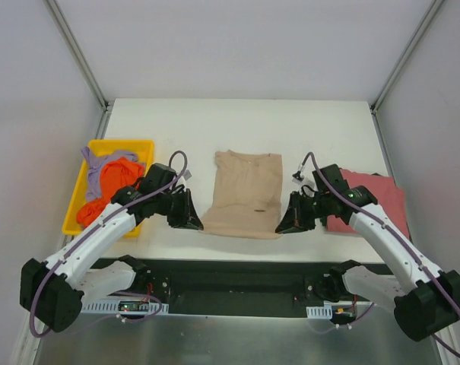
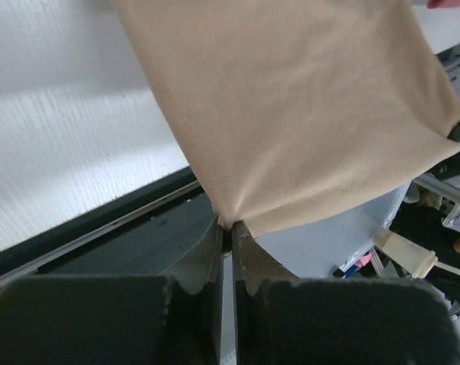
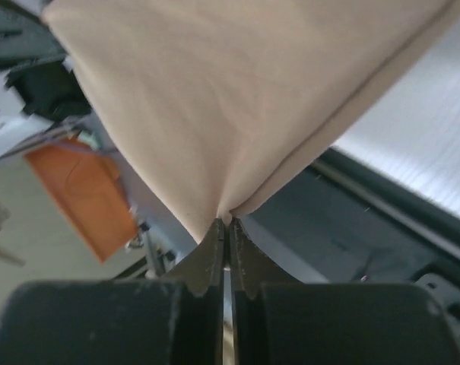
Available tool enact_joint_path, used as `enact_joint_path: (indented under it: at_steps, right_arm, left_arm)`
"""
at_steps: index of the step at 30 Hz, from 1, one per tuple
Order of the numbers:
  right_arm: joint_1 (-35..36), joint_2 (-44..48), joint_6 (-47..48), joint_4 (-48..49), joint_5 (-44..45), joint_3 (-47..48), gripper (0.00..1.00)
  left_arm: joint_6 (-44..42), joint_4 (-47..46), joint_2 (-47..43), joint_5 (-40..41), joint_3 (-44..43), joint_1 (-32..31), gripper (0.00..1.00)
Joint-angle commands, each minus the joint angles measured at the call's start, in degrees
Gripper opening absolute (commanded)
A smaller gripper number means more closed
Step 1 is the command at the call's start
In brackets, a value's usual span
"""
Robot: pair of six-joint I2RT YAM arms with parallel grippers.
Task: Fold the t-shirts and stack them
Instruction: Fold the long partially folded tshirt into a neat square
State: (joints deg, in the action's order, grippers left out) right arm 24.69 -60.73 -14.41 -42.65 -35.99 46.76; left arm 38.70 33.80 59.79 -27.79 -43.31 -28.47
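Note:
The tan t-shirt (image 1: pixel 243 193) lies folded lengthwise in the middle of the table, its near edge lifted. My left gripper (image 1: pixel 197 225) is shut on its near left corner; the left wrist view shows the tan cloth (image 2: pixel 306 106) pinched at the fingertips (image 2: pixel 228 226). My right gripper (image 1: pixel 282 227) is shut on the near right corner, with cloth (image 3: pixel 230 99) fanning up from the tips (image 3: pixel 226 222). A dusty red t-shirt (image 1: pixel 374 199) lies flat at the right, partly under the right arm. Orange (image 1: pixel 108 194) and lavender (image 1: pixel 108 163) shirts lie in the bin.
The yellow plastic bin (image 1: pixel 146 144) stands at the left of the white table (image 1: pixel 237 122). A black strip (image 1: pixel 237 274) with the arm bases runs along the near edge. Grey walls close in the sides and back.

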Motion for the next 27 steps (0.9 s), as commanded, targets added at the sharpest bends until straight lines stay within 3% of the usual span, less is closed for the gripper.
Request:
enact_joint_path:
  at_steps: [1,6,15,27]
  right_arm:
    - [0.2,5.5,-0.4,-11.7,-16.5,3.1,0.0]
    - [0.2,9.7,-4.3,-11.8,-22.8,2.9,0.0]
    - [-2.7,11.3,-3.3,-12.0,-19.1,3.2,0.0]
    - [-13.9,6.5,1.1,-3.3,-12.3,3.1,0.01]
  left_arm:
    - [-4.4,10.7,-5.5,-2.2,-5.7,-0.1,0.0]
    - [-4.7,14.1,-8.5,-4.9,-10.0,-0.1,0.0]
    - [-5.9,14.5,-3.3,-0.3,-17.1,-0.1,0.0]
    - [-3.8,-6.2,10.4,5.3,-20.1,0.3,0.0]
